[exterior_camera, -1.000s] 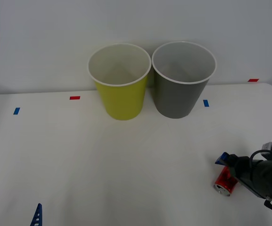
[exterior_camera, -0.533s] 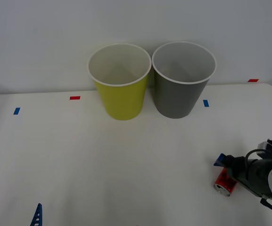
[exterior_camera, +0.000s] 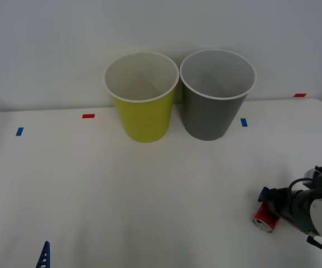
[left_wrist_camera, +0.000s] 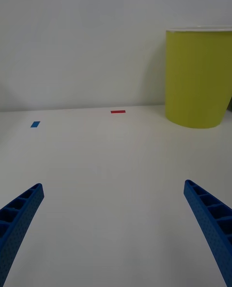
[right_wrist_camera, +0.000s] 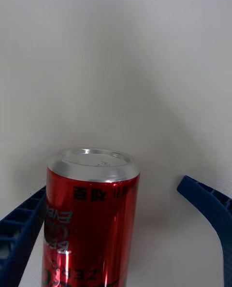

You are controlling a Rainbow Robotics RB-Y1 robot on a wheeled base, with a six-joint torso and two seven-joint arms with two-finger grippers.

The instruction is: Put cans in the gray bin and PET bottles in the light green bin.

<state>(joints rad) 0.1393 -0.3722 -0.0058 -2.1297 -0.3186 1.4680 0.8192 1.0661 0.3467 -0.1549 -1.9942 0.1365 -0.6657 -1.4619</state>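
One small red drink can with a silver top (right_wrist_camera: pixel 91 219) lies on the white bench (exterior_camera: pixel 149 195) between the right end effector's (right_wrist_camera: pixel 121 238) spread blue fingers (right_wrist_camera: pixel 208 205). It's touching one finger, clear of the other, so nothing's clamped.

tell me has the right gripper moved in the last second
Yes. The right gripper has sunk toward the near table edge, farther from the gray bin, closing in over the lying can. Its fingers are open, straddling the can.

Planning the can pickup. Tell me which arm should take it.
Right. The right gripper already has its open fingers either side of the red can, lying at the table's near right. The left gripper sits open, far off at near left.
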